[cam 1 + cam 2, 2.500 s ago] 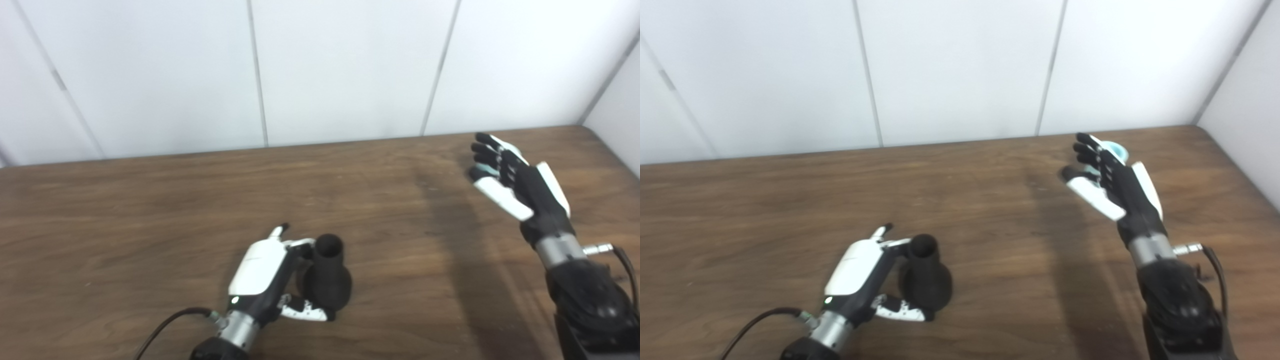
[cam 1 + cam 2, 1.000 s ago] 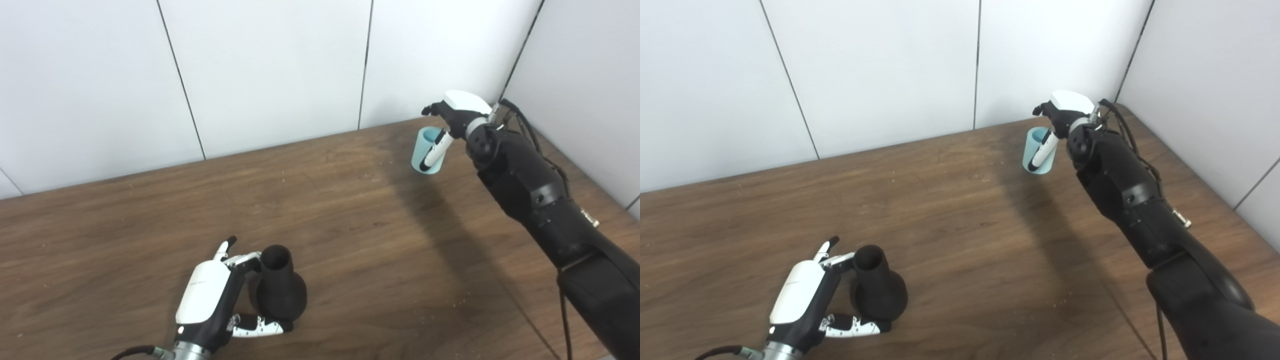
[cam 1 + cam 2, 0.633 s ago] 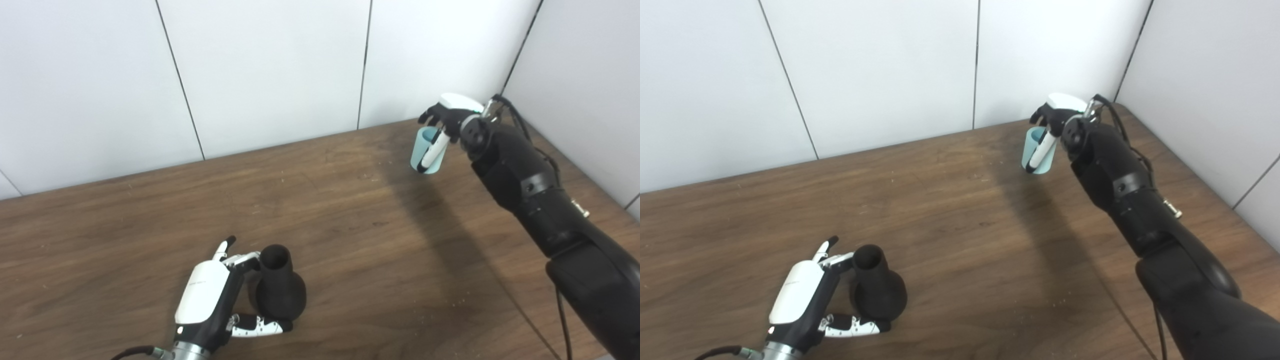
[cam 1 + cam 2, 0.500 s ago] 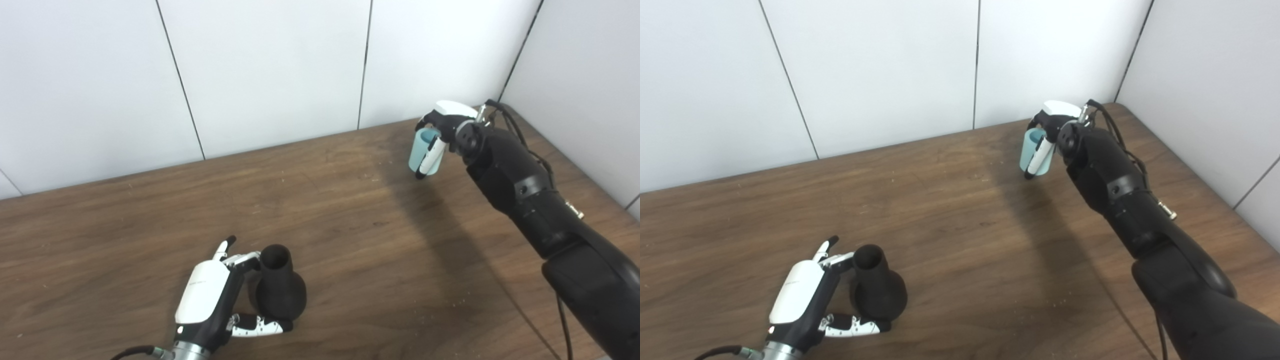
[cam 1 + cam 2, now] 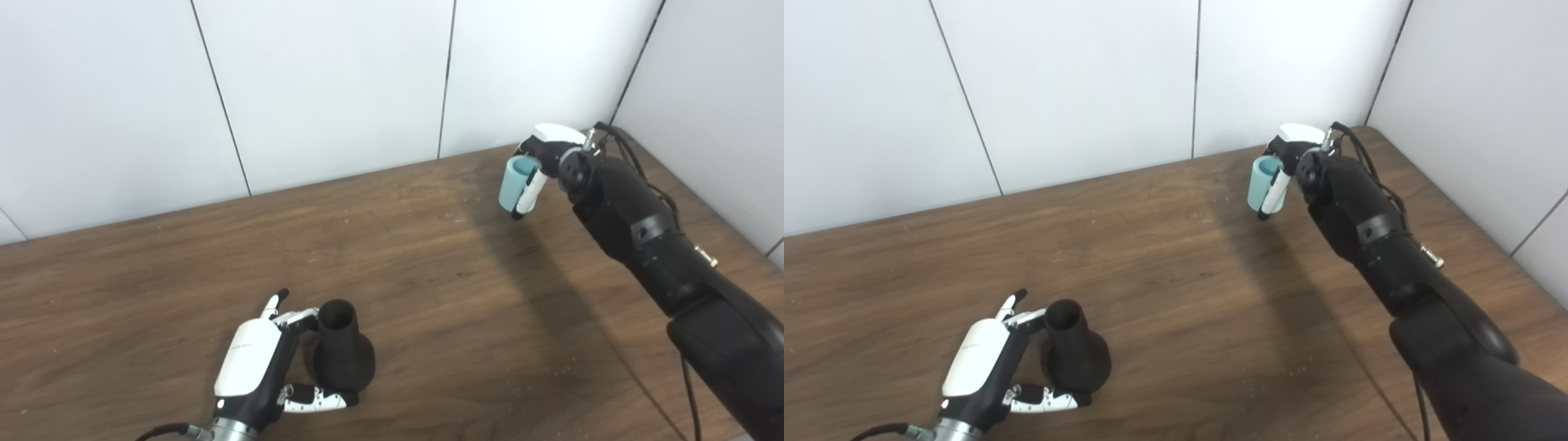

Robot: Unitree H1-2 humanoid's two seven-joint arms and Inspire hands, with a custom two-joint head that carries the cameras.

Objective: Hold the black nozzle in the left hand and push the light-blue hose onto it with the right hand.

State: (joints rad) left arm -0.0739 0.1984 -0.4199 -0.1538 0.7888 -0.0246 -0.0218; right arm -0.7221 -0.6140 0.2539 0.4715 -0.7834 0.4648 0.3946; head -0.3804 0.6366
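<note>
The black nozzle (image 5: 340,350), a bulb with a narrow open neck, stands upright on the wooden table (image 5: 429,263) near the front left. My left hand (image 5: 263,367) is wrapped round it, fingers behind the neck and thumb in front of the base. At the far right, my right hand (image 5: 542,156) is shut on the light-blue hose (image 5: 512,182), a short tube with its open end up, held on the table.
White wall panels run along the table's back edge and the right side, meeting in a corner just behind the right hand. A black cable (image 5: 162,430) trails from the left wrist at the bottom edge.
The right hand has come down, closed on the light-blue hose and drawn it a little leftward. The left hand and nozzle have not moved. The view shifted only before one second ago.
</note>
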